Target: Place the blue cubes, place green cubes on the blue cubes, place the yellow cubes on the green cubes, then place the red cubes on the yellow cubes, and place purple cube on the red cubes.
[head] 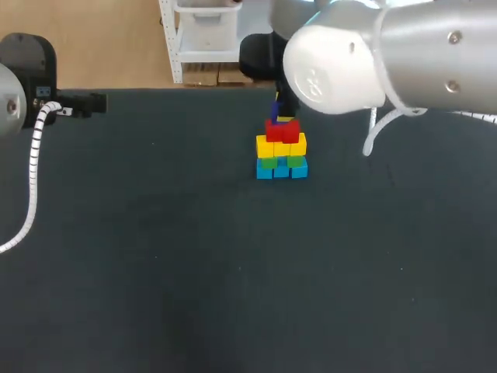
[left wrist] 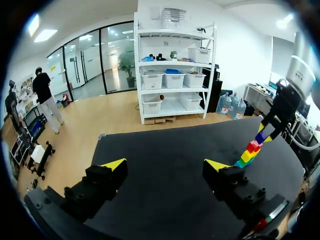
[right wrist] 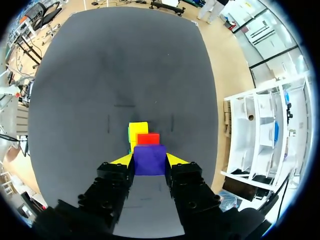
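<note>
Dark matte counter (head: 194, 272). Right fingers (right wrist: 175, 161) clamped on purple cube (right wrist: 149, 157), just over red cubes (head: 282, 130) topping the blue-green-yellow stack (head: 281, 158), far centre. Left fingers (left wrist: 114, 165) spread, empty, far left.

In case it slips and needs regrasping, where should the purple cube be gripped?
Grip the purple cube on two opposite flat side faces, coming from above, as the right gripper does now. The red cubes lie below it, blocking its underside.

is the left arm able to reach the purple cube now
Probably not: the right gripper is shut on the purple cube over the stack, and the left gripper sits far off.
</note>
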You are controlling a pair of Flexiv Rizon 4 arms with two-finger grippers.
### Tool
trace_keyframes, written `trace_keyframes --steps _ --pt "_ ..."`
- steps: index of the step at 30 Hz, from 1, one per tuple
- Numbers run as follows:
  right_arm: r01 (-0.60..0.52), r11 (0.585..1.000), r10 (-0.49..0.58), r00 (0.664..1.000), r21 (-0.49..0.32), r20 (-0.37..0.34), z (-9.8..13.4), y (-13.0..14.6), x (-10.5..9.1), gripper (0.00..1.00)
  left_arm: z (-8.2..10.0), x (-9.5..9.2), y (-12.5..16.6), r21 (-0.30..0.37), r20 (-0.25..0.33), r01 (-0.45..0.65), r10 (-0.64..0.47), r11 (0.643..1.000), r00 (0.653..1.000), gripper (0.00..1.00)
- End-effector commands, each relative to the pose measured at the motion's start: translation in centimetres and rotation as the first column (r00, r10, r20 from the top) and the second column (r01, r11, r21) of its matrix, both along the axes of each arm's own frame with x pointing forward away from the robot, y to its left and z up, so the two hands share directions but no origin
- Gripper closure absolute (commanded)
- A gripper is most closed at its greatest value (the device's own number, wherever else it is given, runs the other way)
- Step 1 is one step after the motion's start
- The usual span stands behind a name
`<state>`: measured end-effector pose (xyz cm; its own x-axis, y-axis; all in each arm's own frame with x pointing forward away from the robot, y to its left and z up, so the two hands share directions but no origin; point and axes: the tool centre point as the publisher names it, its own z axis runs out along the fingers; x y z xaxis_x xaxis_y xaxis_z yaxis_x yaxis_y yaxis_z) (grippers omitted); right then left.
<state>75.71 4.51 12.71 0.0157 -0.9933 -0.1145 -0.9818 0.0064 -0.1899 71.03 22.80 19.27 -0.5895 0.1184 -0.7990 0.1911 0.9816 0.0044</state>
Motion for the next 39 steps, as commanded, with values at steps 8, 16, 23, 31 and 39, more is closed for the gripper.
trace_keyframes --steps 8,16,23,31,39 --pt "-0.001 0.999 0.002 0.999 0.037 -0.034 -0.1 -0.9 0.4 1.0 0.0 0.0 0.0 -0.001 0.001 0.001 -0.001 1.0 1.0 0.0" --pt "-0.003 0.999 0.005 0.999 0.046 -0.037 -0.2 -0.8 0.4 0.99 0.0 0.0 0.0 -0.001 0.001 0.001 -0.001 1.0 1.0 0.0" --pt "-0.008 0.999 0.01 0.999 0.052 -0.041 -0.5 -0.7 0.4 0.88 0.0 0.0 0.0 -0.001 0.001 0.001 -0.001 1.0 1.0 0.0" --pt "-0.012 0.998 0.015 0.999 0.055 -0.046 -0.7 -0.7 0.4 0.78 0.0 0.0 0.0 -0.001 0.001 0.001 -0.001 1.0 1.0 0.0" --pt "-0.022 0.998 0.025 0.998 0.059 -0.049 -0.9 -0.6 0.3 0.71 0.0 0.0 0.0 -0.001 0.001 0.001 -0.001 1.0 1.0 0.0"
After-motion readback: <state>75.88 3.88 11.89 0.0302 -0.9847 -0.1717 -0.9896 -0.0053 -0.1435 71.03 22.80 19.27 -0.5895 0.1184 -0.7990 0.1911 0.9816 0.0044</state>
